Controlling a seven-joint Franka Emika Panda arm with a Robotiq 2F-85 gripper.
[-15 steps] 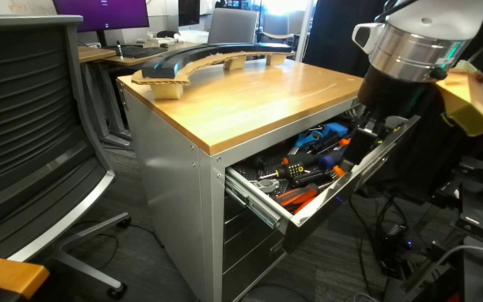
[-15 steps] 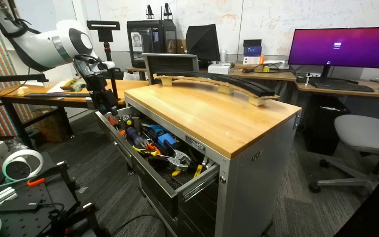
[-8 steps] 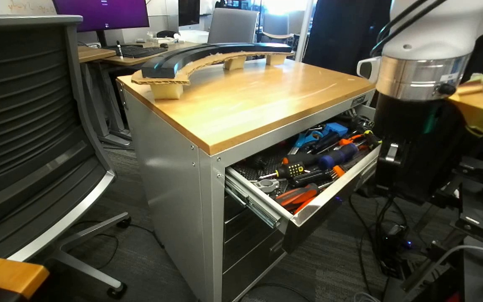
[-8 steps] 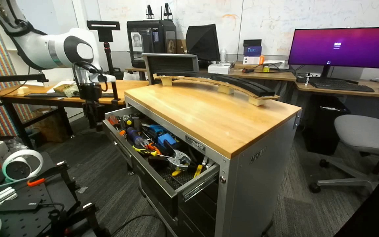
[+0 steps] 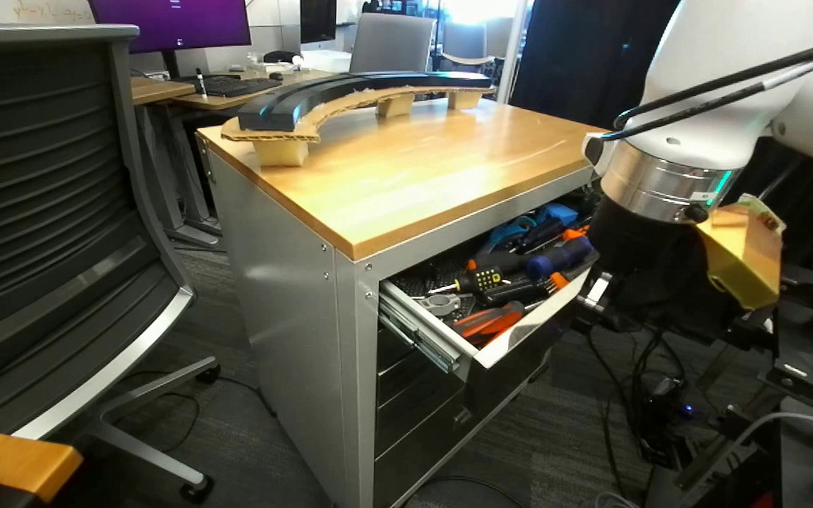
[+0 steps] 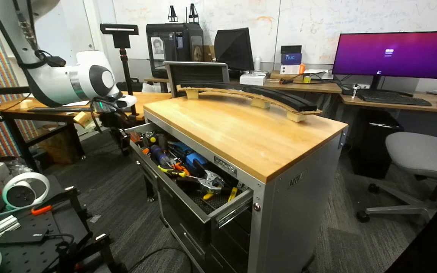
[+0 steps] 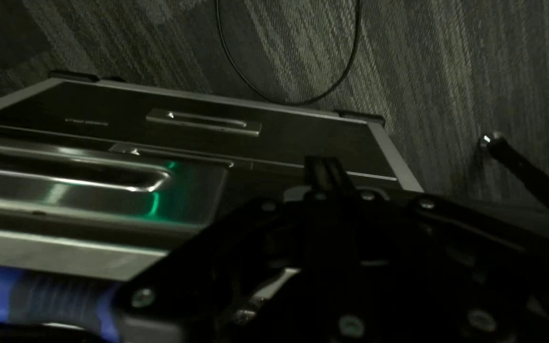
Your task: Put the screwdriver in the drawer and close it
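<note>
The wide grey drawer [image 5: 544, 317] is pulled partway out of the cabinet, full of tools, in both exterior views. In it lies a stubby black screwdriver [image 5: 484, 281] with yellow dots on its handle. My gripper [image 6: 125, 148] is outside the drawer front, at one end of it, and seems to press against it; the exact contact is hidden. In the wrist view the gripper's fingertips [image 7: 320, 166] meet, with nothing seen between them. That view also shows the drawer's metal handle [image 7: 160, 183] to the left of the fingers.
Other tools fill the drawer, among them a blue-and-dark handle [image 7: 45, 297] and red-and-black pliers [image 5: 488, 321]. A curved black piece [image 5: 371, 92] on foam blocks rests on the wooden top [image 5: 413, 169]. A dark cart [image 6: 32, 242] stands before the cabinet.
My gripper has gone down outside the drawer front and shut. The drawer has slid a little way inward.
</note>
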